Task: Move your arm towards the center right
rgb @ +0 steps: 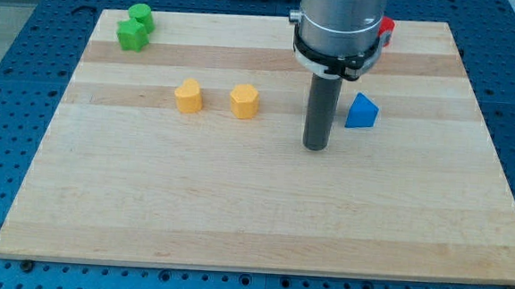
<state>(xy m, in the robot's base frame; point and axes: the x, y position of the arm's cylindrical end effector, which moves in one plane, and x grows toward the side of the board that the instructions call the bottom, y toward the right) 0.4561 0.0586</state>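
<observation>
My dark rod comes down from the grey arm head at the view's top, and my tip (pixel 315 146) rests on the wooden board (pixel 253 216) a little right of its middle. A blue triangular block (pixel 361 111) sits just right of the rod and slightly above the tip, apart from it. Two yellow blocks, one (pixel 244 101) nearer the rod and one (pixel 188 95) further left, lie left of the tip. A red block (pixel 386 30) is mostly hidden behind the arm head at the top.
Two green blocks (pixel 135 28) sit touching each other at the board's top left corner. The board lies on a blue perforated table (pixel 9 102), and its right edge runs down the view's right side.
</observation>
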